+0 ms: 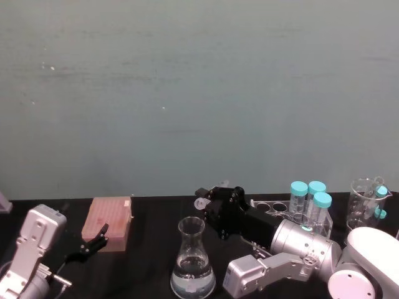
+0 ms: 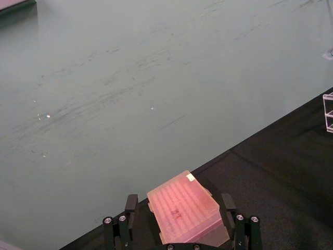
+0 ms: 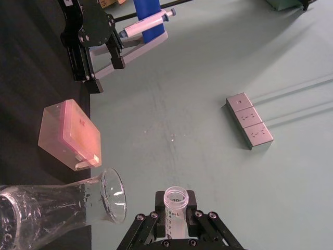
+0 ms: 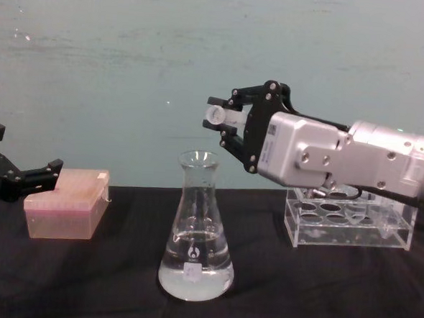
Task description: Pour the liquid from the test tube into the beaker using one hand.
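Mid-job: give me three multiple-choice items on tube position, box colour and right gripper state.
1. Against the beaker, the test tube is: A inside it; B held higher than its rim; C lying by its base.
2. The box near the left gripper is: A pink; B blue; C white.
3. The right gripper is: A open; B shut on the test tube; C shut on the beaker.
Key: B, chest view shows it above the rim; A, its lid is pink; B, it clamps the tube.

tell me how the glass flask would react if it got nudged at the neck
The flask probably resists tipping: its base is wide and the liquid sits low. Being clear glass, it is likely fragile and smooth to grip.
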`<state>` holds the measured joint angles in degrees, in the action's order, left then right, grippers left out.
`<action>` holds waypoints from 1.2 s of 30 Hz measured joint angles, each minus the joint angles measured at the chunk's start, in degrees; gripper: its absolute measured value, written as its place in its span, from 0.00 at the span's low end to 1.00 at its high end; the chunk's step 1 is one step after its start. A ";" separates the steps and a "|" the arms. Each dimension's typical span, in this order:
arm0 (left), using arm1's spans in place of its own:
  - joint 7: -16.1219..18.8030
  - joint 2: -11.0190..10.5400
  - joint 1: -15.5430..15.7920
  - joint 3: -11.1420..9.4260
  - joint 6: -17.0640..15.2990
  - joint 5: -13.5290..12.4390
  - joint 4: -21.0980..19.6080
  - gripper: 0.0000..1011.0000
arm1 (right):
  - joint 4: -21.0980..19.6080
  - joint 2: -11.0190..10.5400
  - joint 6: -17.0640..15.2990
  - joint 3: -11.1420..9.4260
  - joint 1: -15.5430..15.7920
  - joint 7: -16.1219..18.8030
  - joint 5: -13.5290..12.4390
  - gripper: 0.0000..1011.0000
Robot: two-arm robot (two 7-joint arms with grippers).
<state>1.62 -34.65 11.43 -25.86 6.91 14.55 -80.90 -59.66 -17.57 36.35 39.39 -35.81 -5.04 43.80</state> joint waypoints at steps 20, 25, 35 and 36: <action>0.00 0.00 0.00 0.00 0.00 0.00 0.00 0.99 | 0.40 -1.01 -0.35 2.61 -1.30 -5.65 4.90 0.22; 0.00 0.00 0.00 0.00 0.00 0.00 0.00 0.99 | 0.92 -0.98 -0.64 3.23 -1.76 -6.51 5.73 0.22; 0.00 0.00 0.00 0.00 0.00 0.00 0.00 0.99 | 2.03 -0.93 -1.34 4.40 -2.66 -8.39 7.14 0.22; 0.00 0.00 0.00 0.00 0.00 0.00 0.00 0.99 | 2.17 -0.91 -1.39 4.55 -2.78 -8.63 7.32 0.22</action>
<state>1.62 -34.65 11.43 -25.86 6.91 14.55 -80.90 -57.48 -18.47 34.95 43.94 -38.59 -13.67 51.12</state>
